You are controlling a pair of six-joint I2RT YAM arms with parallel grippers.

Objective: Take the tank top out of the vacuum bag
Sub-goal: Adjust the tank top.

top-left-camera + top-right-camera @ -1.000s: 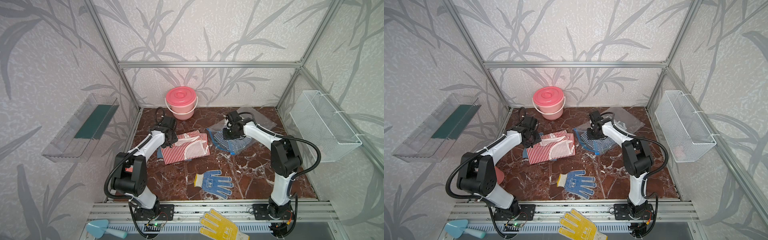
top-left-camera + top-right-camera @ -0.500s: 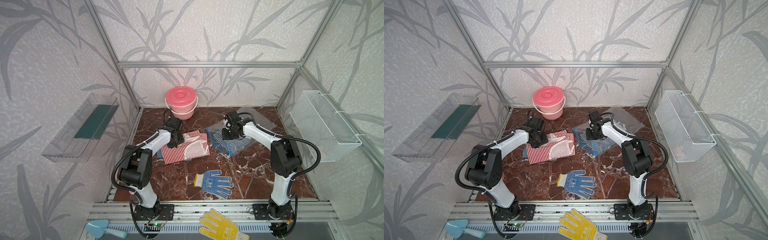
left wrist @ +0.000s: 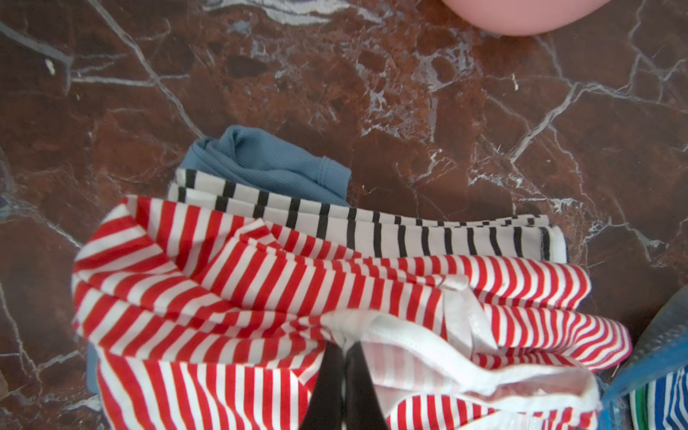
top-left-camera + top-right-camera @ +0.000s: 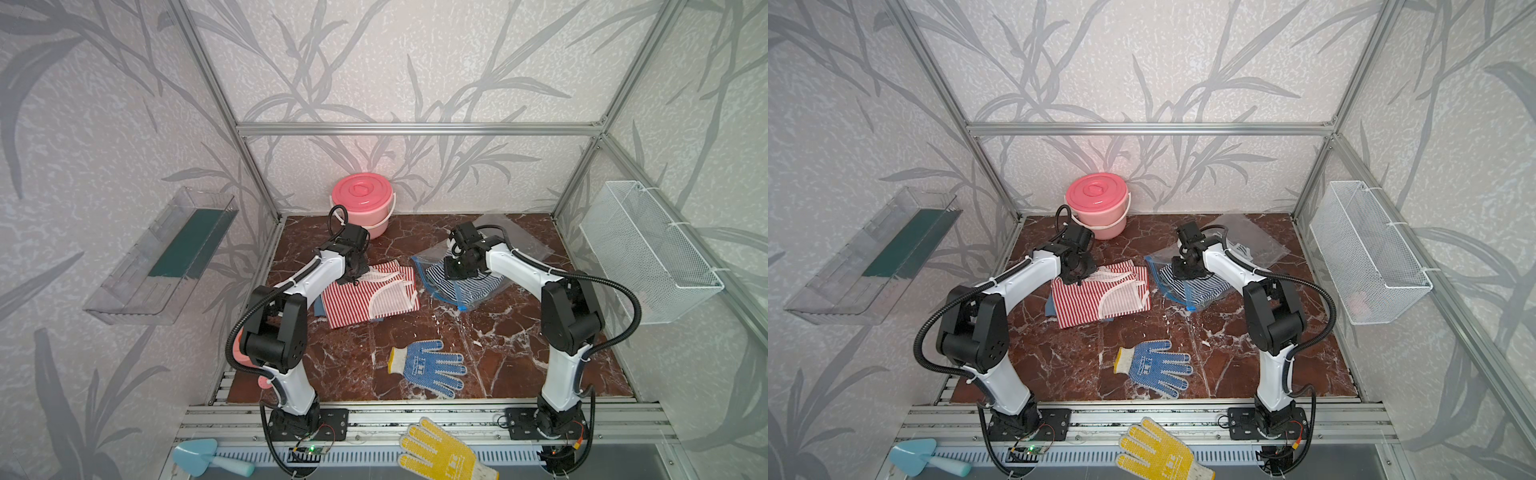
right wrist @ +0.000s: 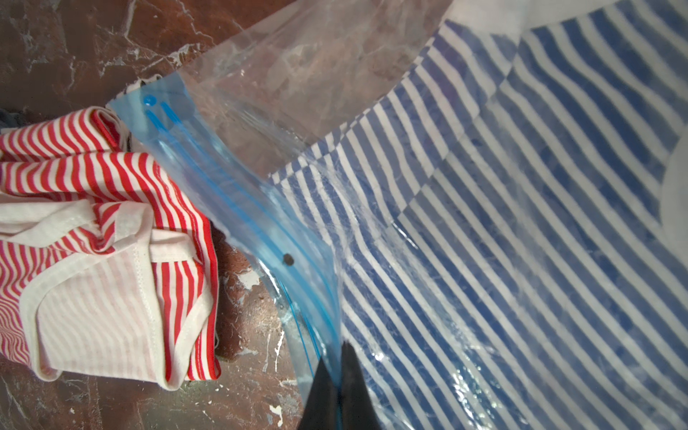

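Note:
The clear vacuum bag (image 4: 478, 291) lies right of centre, its blue zip strip (image 5: 238, 201) facing left. A blue-and-white striped garment (image 5: 502, 208) is inside it. My right gripper (image 5: 337, 357) is shut on the zip strip at the bag's mouth, also seen in a top view (image 4: 1185, 270). A red-and-white striped tank top (image 4: 365, 297) lies outside the bag, just left of it, on top of folded clothes. My left gripper (image 3: 344, 348) is shut on its white trim (image 3: 402, 335) at the far left part, as a top view (image 4: 351, 276) shows.
Under the tank top lie a black-striped garment (image 3: 372, 227) and a blue one (image 3: 260, 160). A pink lidded bucket (image 4: 363, 203) stands at the back. A blue glove (image 4: 432, 368) lies near the front, a yellow glove (image 4: 440, 455) on the rail. A wire basket (image 4: 648, 257) hangs right.
My left gripper has moved right from the pile's left edge onto the red-striped tank top and closed on its trim. The right gripper has kept its hold on the bag.

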